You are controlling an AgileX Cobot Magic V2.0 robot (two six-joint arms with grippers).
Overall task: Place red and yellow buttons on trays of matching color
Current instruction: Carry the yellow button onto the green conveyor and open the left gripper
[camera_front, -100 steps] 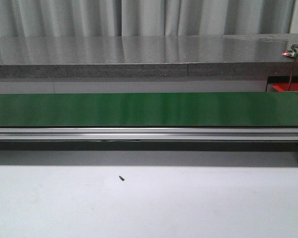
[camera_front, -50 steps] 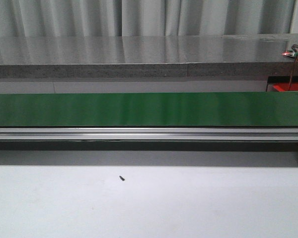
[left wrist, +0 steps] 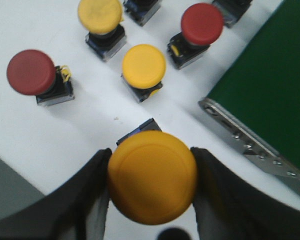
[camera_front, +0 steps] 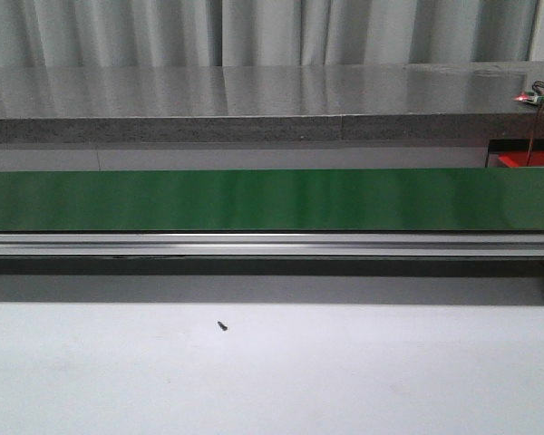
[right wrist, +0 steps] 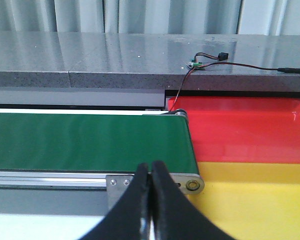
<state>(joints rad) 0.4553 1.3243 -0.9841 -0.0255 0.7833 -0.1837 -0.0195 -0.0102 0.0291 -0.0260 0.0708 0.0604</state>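
Yellow button (left wrist: 152,176) sits clamped in the left gripper (left wrist: 151,200) beside the green conveyor belt (left wrist: 265,100); lift straight, clearing neighbouring buttons. Right gripper (right wrist: 150,200) is closed, empty.

Both grippers carry smooth, matte black fingers: the left gripper (left wrist: 152,192) shows broad, curved pads, the right gripper (right wrist: 150,205) narrow, tapering tips.

Left gripper (left wrist: 152,200) clamped; right gripper (right wrist: 150,200) closed
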